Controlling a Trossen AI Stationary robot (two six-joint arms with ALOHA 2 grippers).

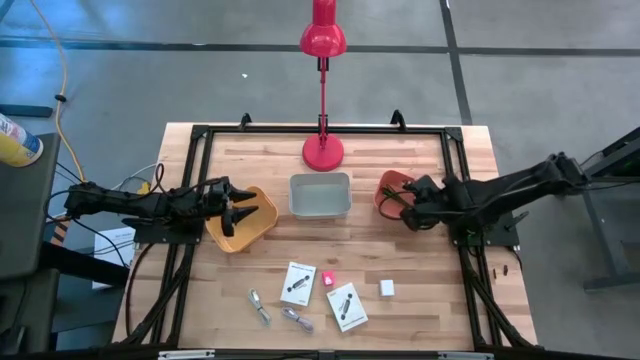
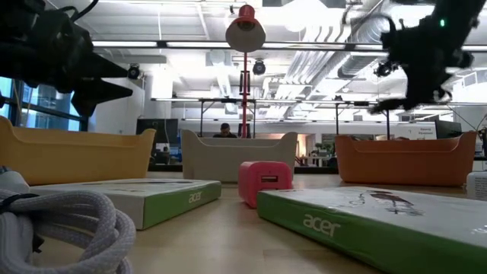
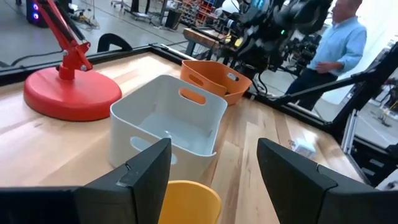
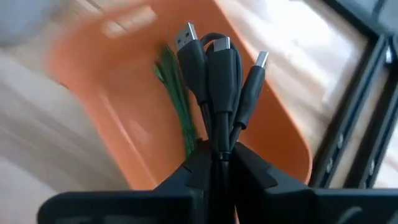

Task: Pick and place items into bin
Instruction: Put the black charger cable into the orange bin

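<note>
The right gripper [image 4: 217, 158] is clamped on a bundled black cable [image 4: 214, 81], its fingers pinching the folded loops near mid-length so that three connector ends stand free beyond the fingertips. The bundle hangs directly over the orange bin [image 4: 124, 124], which already holds a green stick-like item [image 4: 177, 106] against its floor; in the high view this bin [image 1: 392, 186] sits at the right of the table with the right gripper [image 1: 408, 208] above its near rim. Judged from its look, the cable is light, soft and springy — the loops will try to unfold once released, so a low release inside the bin walls is advisable, and the metal plug tips could catch the rim. The left gripper [image 3: 211, 180] waits with jaws partly open and empty over the yellow bin [image 1: 243, 218], facing the grey bin [image 3: 168, 121] at table centre. Items remaining on the wood lie near the front edge: two white boxes [image 1: 298, 283] [image 1: 347, 306], stiff and flat, best gripped across their short edges; a pink cube [image 1: 328, 278] and a white cube [image 1: 387, 288], rigid and small, suited to a centred pinch; and two silvery cable-like bits [image 1: 260, 306] — limp, best taken at the middle.
</note>
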